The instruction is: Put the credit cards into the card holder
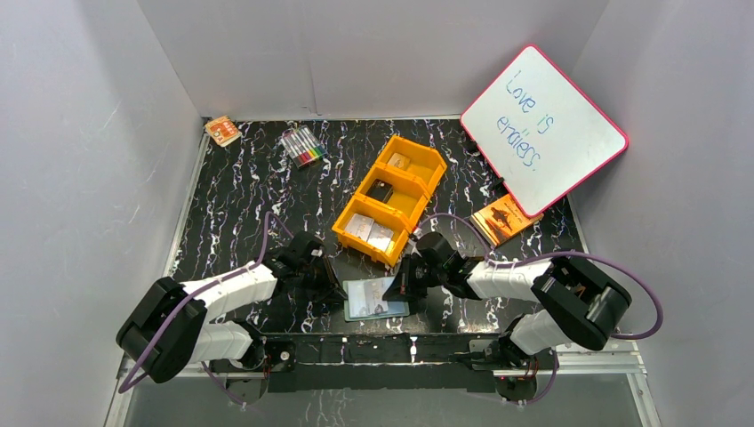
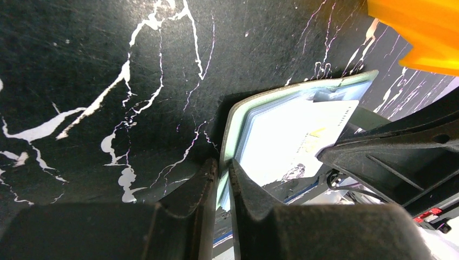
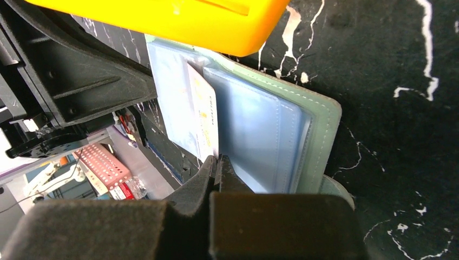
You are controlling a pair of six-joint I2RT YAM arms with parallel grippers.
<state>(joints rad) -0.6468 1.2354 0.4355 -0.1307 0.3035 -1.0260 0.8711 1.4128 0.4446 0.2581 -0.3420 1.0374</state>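
The card holder (image 1: 373, 302) lies open near the front edge, between my two grippers. Its sage-green rim (image 2: 236, 122) stands raised, pinched between the fingers of my left gripper (image 2: 223, 169). In the right wrist view its pale blue clear pockets (image 3: 260, 135) face up. My right gripper (image 3: 218, 160) is shut on the lower edge of a whitish credit card (image 3: 203, 111), which stands on edge against a pocket. More pale credit cards (image 1: 369, 229) lie in the nearest compartment of the orange tray (image 1: 402, 206).
The orange tray stands close behind the card holder. A whiteboard (image 1: 544, 129) leans at the back right above an orange booklet (image 1: 504, 218). Markers (image 1: 303, 145) and a small orange box (image 1: 222, 130) lie at the back left.
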